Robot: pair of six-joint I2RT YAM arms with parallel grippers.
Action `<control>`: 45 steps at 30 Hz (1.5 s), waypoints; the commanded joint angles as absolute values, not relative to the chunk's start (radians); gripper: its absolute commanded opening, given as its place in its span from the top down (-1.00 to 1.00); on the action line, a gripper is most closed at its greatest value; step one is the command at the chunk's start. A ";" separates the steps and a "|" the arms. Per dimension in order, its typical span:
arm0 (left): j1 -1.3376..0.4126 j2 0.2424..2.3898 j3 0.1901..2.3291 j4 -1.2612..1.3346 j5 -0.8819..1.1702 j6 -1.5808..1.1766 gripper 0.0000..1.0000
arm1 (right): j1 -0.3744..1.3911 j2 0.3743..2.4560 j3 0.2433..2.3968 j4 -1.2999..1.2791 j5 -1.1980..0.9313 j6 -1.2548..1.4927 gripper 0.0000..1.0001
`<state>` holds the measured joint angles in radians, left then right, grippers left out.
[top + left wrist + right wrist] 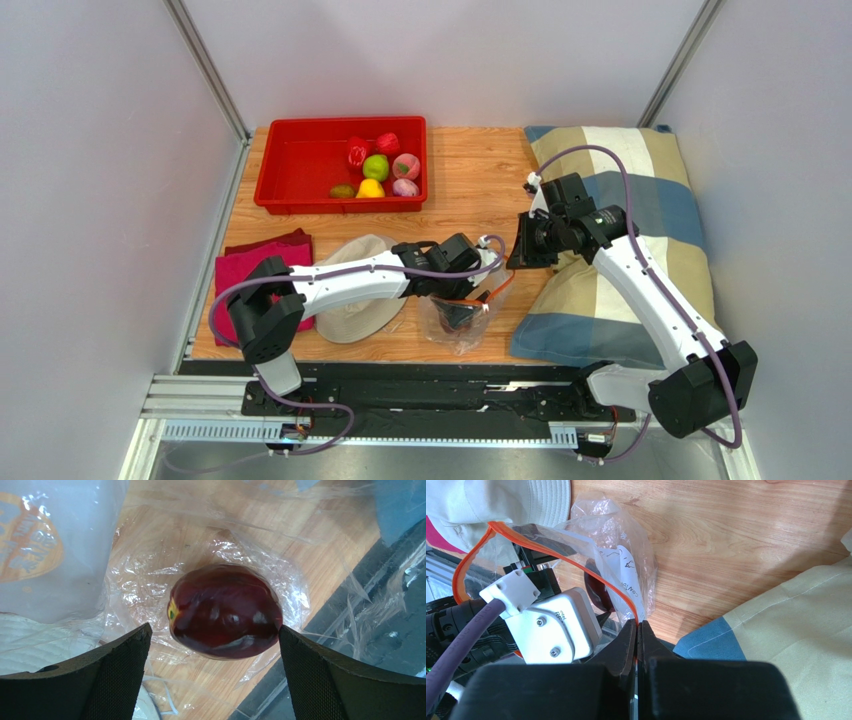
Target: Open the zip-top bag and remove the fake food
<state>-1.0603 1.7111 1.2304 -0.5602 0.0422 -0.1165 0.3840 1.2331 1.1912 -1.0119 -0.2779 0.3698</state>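
The clear zip-top bag (462,322) lies near the table's front edge, its mouth held open. My right gripper (638,625) is shut on the bag's orange zipper strip (551,555) and holds that rim up. My left gripper (215,635) is open and reaches inside the bag, its fingers either side of a dark maroon fake fruit (225,611) lying on the bag's floor. The maroon fruit shows dimly in the top view (460,316). Several other fake foods, red, green, yellow, pink and brownish, sit in the red bin (300,165).
A beige hat (355,300) lies under my left arm, with a dark red cloth (240,265) to its left. A checked pillow (640,250) fills the right side under my right arm. The table's front edge and a black rail lie just beyond the bag.
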 commanded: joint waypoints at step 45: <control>-1.063 1.832 1.308 -0.442 0.038 -0.104 0.19 | 0.385 1.209 1.186 -0.977 -0.288 0.370 1.00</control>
